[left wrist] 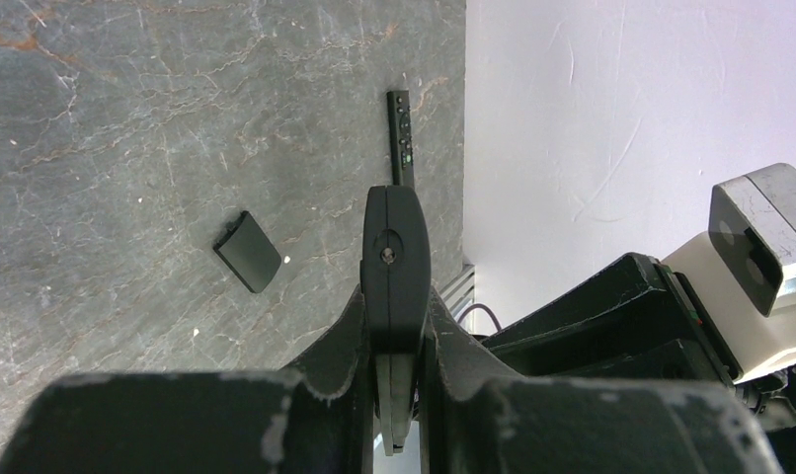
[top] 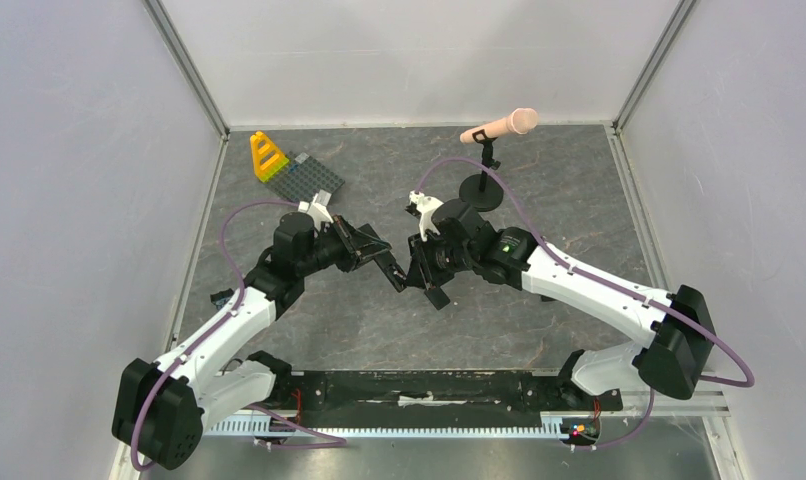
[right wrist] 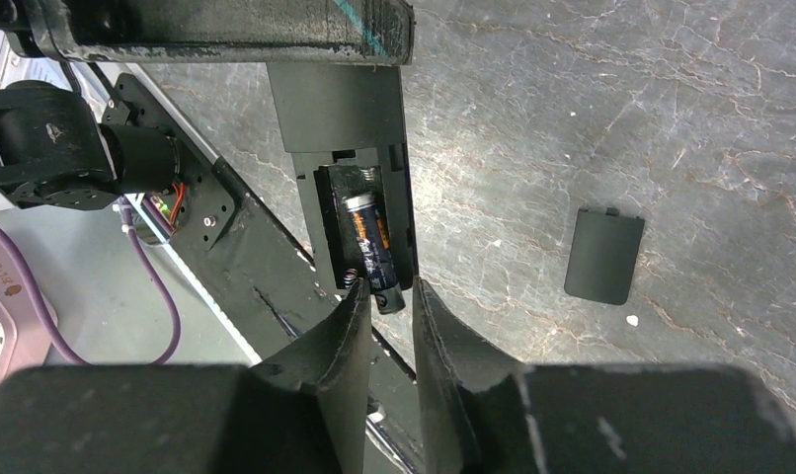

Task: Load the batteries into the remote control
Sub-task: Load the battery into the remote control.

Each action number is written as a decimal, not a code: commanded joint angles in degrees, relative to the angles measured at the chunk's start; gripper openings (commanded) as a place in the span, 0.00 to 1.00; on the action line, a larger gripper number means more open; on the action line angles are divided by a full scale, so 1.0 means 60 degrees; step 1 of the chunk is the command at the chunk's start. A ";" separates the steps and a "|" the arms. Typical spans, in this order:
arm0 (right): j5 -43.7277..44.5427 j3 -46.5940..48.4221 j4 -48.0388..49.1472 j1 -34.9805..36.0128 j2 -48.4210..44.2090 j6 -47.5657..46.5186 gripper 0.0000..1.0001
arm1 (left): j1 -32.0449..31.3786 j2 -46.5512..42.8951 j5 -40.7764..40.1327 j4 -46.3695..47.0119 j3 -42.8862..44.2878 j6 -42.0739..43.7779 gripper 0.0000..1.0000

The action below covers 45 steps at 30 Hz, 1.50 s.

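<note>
The remote control [right wrist: 340, 109] is a slim black bar held off the table between both arms, its battery bay open. My left gripper [left wrist: 396, 296] is shut on one end of it, seen edge-on in the left wrist view as the remote control [left wrist: 396, 242]. One dark battery [right wrist: 367, 242] with orange print lies tilted in the bay beside a spring, its end sticking out. My right gripper [right wrist: 389, 296] is open around that protruding end. In the top view, left gripper [top: 389, 268] and right gripper [top: 417, 272] meet mid-table. The loose cover [right wrist: 603, 255] lies flat on the table. Other batteries are out of view.
The same cover [left wrist: 248, 252] lies right of my left gripper. A second thin black remote with buttons [left wrist: 402, 133] lies by the table edge. A yellow toy [top: 268, 155] on a grey baseplate [top: 317, 178] and a microphone stand [top: 482, 190] stand at the back.
</note>
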 commanded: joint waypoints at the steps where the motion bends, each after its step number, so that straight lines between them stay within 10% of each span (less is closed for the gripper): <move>1: 0.0347 0.0342 -0.0148 0.0033 0.0072 0.0057 0.23 | -0.0067 0.0062 0.0192 0.0114 0.0412 -0.0684 0.02; 13: 0.0094 0.0062 0.0460 0.0033 -0.0375 0.0539 0.31 | -0.0057 0.0046 0.0047 0.0114 0.0296 -0.0870 0.02; 26: -0.0060 -0.0344 0.0865 0.0040 -0.0511 0.1161 0.13 | -0.0061 0.0023 0.0080 0.0055 0.0268 -0.0823 0.02; 45: 0.1767 -0.3027 0.3393 -0.0128 -0.3585 0.4334 0.60 | -0.0049 -0.0387 0.0392 0.0669 0.0117 -0.2399 0.02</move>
